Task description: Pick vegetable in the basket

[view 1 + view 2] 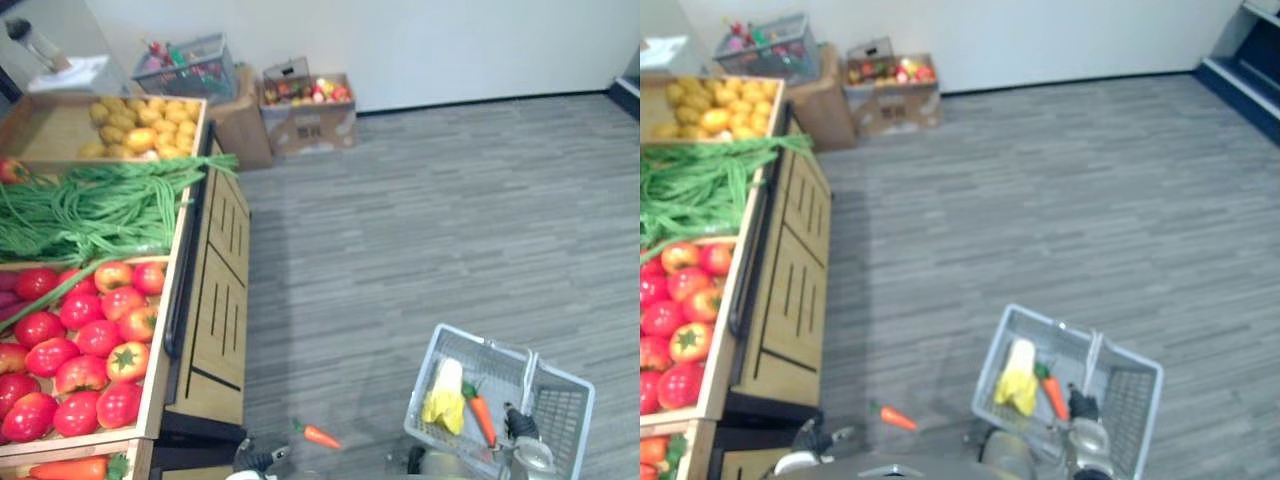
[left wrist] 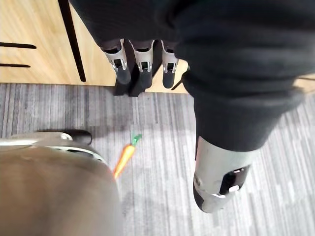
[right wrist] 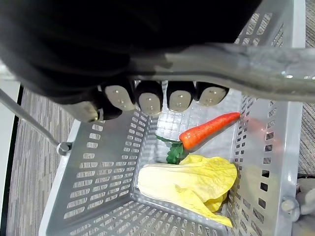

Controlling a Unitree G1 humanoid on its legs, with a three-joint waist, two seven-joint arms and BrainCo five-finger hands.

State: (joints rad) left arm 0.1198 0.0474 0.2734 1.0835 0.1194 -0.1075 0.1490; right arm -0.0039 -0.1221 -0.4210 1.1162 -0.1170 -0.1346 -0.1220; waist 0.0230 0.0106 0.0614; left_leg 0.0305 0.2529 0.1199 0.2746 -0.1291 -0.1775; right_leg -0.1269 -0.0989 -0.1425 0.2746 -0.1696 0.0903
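Partly done, by my reading: a carrot (image 3: 209, 129) and a yellow cabbage (image 3: 192, 179) lie inside the basket (image 1: 570, 410), and the right hand (image 3: 150, 98) is clenched round its handle (image 3: 236, 64). A loose carrot (image 1: 320, 436) lies on the floor beside the basket and probably needs collecting. The left hand (image 2: 142, 59) hangs released and empty.

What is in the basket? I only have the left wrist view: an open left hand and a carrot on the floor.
Observer: The basket holds another carrot and a yellow napa cabbage.
Operator: Who carries the basket?
Observer: The right hand, curled round its handle.
Operator: What is on the wooden stand?
Observer: Crates of tomatoes and green beans.
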